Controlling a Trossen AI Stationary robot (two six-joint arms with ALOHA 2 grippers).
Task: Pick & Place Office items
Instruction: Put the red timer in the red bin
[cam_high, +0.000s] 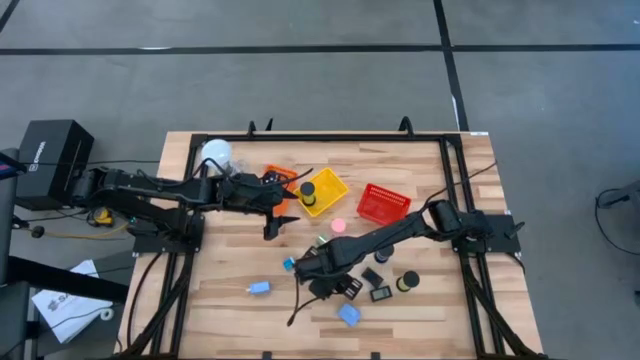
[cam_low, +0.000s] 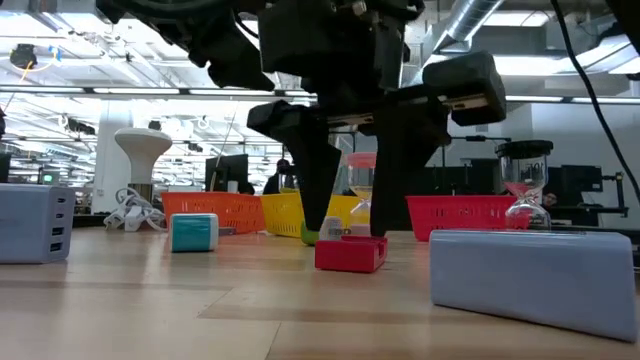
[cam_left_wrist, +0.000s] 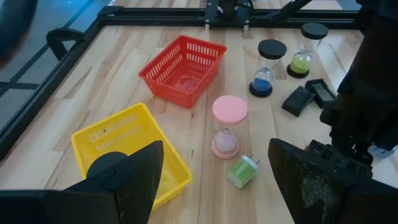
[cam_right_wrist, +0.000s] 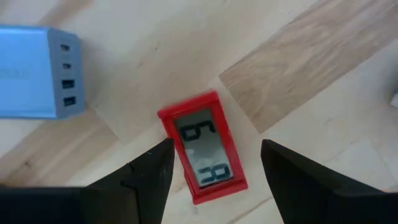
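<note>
— Red plastic is seen where, exactly?
— A red timer (cam_right_wrist: 205, 151) is found flat on the wooden table (cam_high: 220, 270), between the parted, empty fingers of the right gripper (cam_right_wrist: 211, 168), with a blue charger (cam_right_wrist: 34, 73) nearby.
— And the left gripper (cam_left_wrist: 214, 168)?
— It is held open over the yellow basket (cam_left_wrist: 124, 146), nothing grasped.

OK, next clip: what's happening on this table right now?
Two robot arms are sorting small office items on a wooden table into mesh baskets. The right hand hangs open just above a small red rectangle with a display, its fingers on either side of it, not yet gripping; a light-blue block lies nearby. The left hand waits open and empty over the yellow basket, with the red basket and a pink-capped hourglass ahead of it.
</note>
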